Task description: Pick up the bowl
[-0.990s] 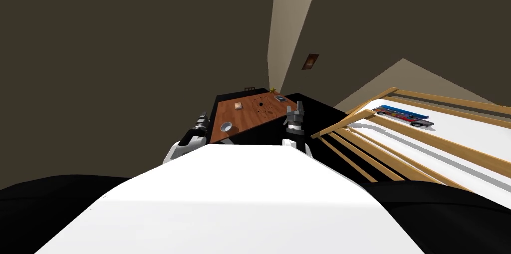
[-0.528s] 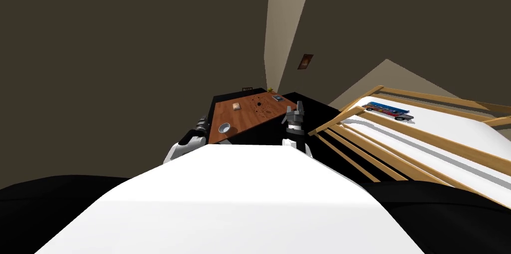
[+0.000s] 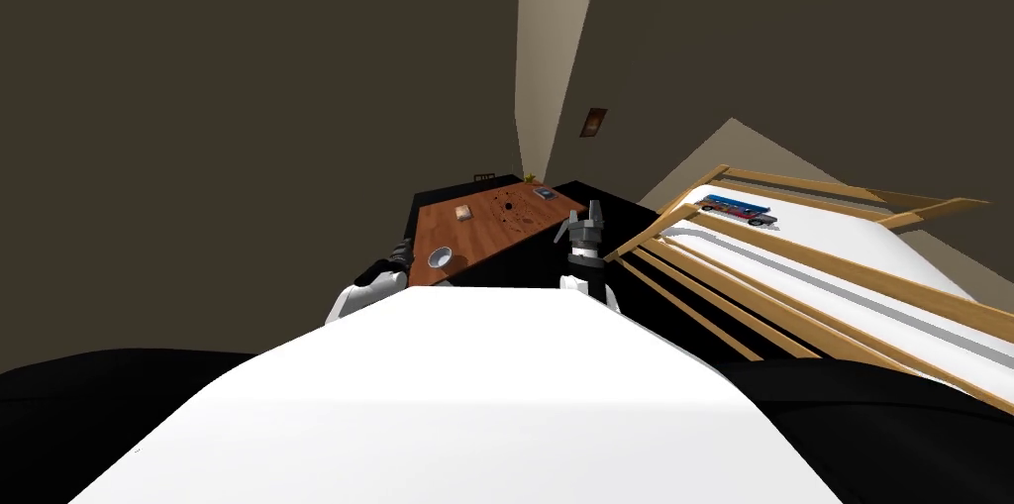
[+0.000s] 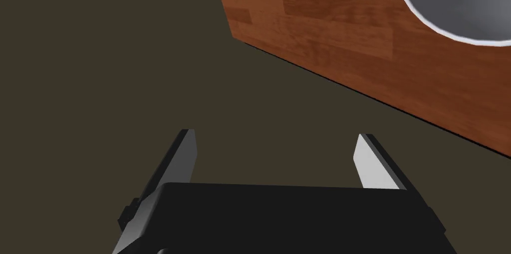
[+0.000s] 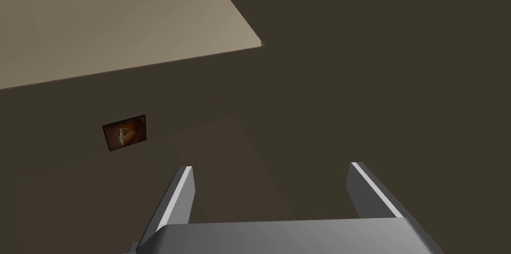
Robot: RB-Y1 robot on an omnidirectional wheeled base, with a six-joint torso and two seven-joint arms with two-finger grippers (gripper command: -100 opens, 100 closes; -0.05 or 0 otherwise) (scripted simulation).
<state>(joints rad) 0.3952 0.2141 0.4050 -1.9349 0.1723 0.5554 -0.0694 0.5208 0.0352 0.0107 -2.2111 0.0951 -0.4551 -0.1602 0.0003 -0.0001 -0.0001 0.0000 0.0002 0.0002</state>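
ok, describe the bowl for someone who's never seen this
Find the reddish-brown wooden table ahead. The bowl sits at its near corner, by the left gripper. It alone is round, white-rimmed with a grey hollow; the tan block and small dark rectangle farther along are angular.

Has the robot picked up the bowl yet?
Not yet. Done: the robot is up close to the wooden table, and the bowl sits near its edge. In hand: the left gripper is open and empty, just short of the table's edge, the bowl ahead of it. The right gripper is open too. Left: reach the bowl, grip it, lift.
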